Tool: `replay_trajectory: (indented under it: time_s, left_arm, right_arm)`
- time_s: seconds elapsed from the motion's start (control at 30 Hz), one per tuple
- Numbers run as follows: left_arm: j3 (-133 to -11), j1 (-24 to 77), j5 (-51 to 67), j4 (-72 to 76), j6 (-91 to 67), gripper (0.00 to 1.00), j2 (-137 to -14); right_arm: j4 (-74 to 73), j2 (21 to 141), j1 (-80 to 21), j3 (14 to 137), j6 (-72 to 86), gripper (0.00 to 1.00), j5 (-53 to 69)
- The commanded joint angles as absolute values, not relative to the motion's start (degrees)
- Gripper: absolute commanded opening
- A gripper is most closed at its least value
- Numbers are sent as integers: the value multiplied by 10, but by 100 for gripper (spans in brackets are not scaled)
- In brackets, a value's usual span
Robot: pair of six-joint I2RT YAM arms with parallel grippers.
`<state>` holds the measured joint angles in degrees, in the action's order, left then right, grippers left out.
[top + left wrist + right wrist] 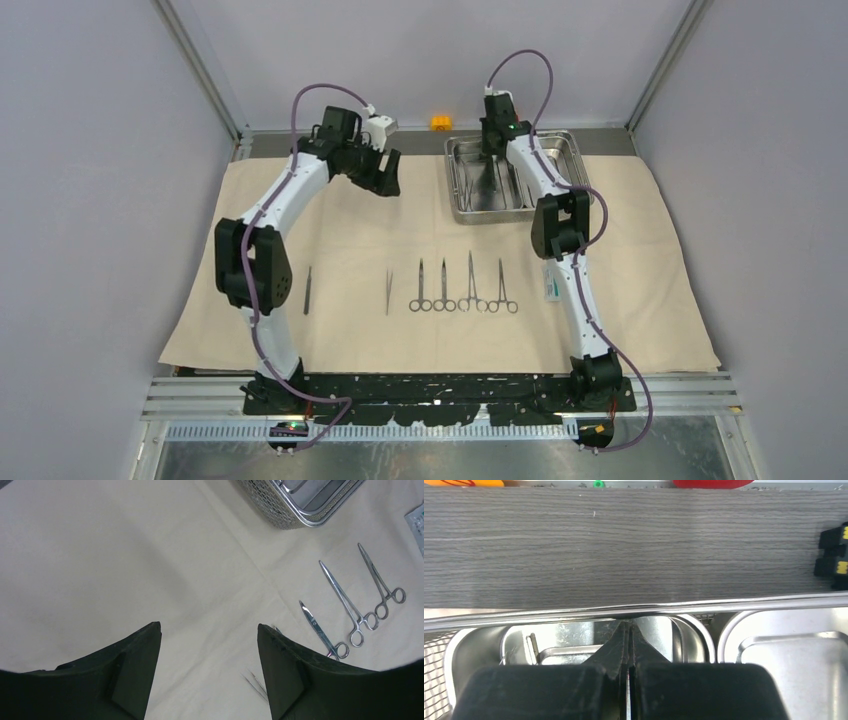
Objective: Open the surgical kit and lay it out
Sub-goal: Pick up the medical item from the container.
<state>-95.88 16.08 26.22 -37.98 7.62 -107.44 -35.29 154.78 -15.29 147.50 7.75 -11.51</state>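
Right gripper (629,630) sits clenched inside the tray (572,150), far right on the cloth (350,240); any grasp is hidden. Rising, it could catch the tray and drag it. Left gripper (209,625) hangs spread wide.

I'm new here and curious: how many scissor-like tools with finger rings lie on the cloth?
4, in a row on the cloth, near its middle: leftmost tool, second tool, third tool, rightmost tool. More may lie hidden in the tray.

The right hand (629,627) sits pinched closed over the steel tray (474,652) (grey wood tabletop (624,545) beyond).
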Motion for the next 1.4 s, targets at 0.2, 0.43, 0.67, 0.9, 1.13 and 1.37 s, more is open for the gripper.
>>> replay_trajectory:
  time_s: [0.2,0.43,0.67,0.9,1.13,1.37]
  left_arm:
    - [-1048,179,283,-383,28,72,-1130]
    - [-1109,187,309,-381,-27,72,-1174]
    - [-1097,191,306,-371,-28,71,-1173]
    - [-1073,192,302,-367,-22,71,-1160]
    - [-1048,192,293,-358,-16,71,-1144]
    - [-1042,192,290,-358,-12,71,-1140]
  right_arm:
    - [-346,1441,-158,1454,80,0,-131]
    - [-345,1432,-159,1437,82,0,-123]
    - [-348,1458,-159,1433,94,0,-114]
    - [-348,1500,-163,1466,105,0,-112]
    - [-338,1541,-166,1501,107,0,-114]
    - [-333,1551,-167,1508,110,0,-110]
